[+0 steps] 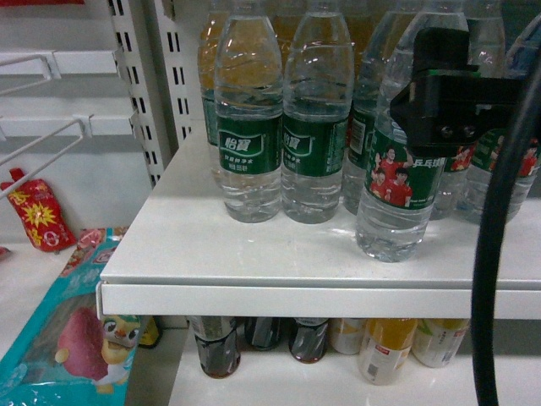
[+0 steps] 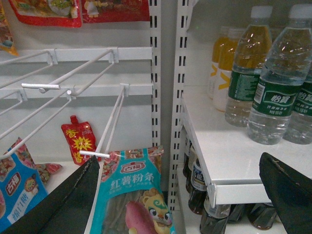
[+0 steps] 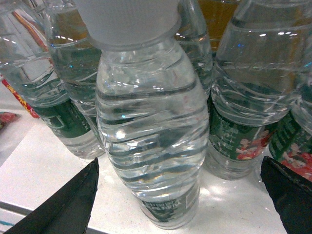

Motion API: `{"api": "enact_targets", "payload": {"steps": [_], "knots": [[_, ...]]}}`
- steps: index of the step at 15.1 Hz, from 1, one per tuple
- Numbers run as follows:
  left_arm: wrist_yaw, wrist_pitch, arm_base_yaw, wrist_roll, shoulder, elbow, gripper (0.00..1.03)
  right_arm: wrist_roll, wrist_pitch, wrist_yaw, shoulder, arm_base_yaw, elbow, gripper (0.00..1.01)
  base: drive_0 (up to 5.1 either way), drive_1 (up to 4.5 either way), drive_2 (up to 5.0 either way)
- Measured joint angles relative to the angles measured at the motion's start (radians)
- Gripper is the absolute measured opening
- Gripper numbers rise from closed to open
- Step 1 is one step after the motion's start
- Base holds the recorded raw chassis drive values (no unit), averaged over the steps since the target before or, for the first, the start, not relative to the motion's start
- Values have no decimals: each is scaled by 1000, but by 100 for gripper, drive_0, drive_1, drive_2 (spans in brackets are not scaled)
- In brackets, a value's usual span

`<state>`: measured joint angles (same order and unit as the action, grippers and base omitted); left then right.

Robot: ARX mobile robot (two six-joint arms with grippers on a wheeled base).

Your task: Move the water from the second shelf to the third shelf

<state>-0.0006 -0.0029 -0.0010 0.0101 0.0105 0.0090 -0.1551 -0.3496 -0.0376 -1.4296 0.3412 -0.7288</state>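
Showing jaws apart: water (image 3: 152, 131).

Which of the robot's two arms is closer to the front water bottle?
Right. Its end effector straddles the front water bottle; the left end effector hangs off beside the shelf, by the snack hooks.

Both pincers (image 2: 180, 190) (image 3: 180, 195) wide apart

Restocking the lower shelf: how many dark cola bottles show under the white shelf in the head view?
3, side by side under the shelf's left front: dark cola bottles and. More may be hidden behind.
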Motion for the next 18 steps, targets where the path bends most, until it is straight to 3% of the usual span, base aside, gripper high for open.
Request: {"api": "enact_targets", "payload": {"steps": [3,5,7,9,10,11,12,13,16,17,18], "knots": [[0,0,0,0,0,0,98,27,91,127,127,-65,54,98,0,0,0],[0,0,0,0,0,0,98,50,153,252,233,-101,59,98,0,0,0],[0,0,0,0,0,0,98,51,238,396,304,-153,63,98,0,0,0],[0,0,0,0,0,0,98,53,308,513,370,-240,65,98,0,0,0],[0,0,0,0,0,0,98,68,203,476,399,-264,101,95,0,0,0],[0,0,0,0,0,0,98,107,-5,249,460,-274,213,82,0,0,0],[-1,0,0,0,0,0,98,131,-127,93,533,-333,329,67,0,0,0],[0,0,0,0,0,0,98,134,-135,25,596,-356,388,53,0,0,0],[0,0,0,0,0,0,98,148,-98,39,779,-341,523,10,0,0,0],[0,0,0,0,0,0,98,151,-91,38,814,-341,554,2,0,0,0],[0,0,0,0,0,0,98,152,-84,38,844,-341,581,2,0,0,0]]}}
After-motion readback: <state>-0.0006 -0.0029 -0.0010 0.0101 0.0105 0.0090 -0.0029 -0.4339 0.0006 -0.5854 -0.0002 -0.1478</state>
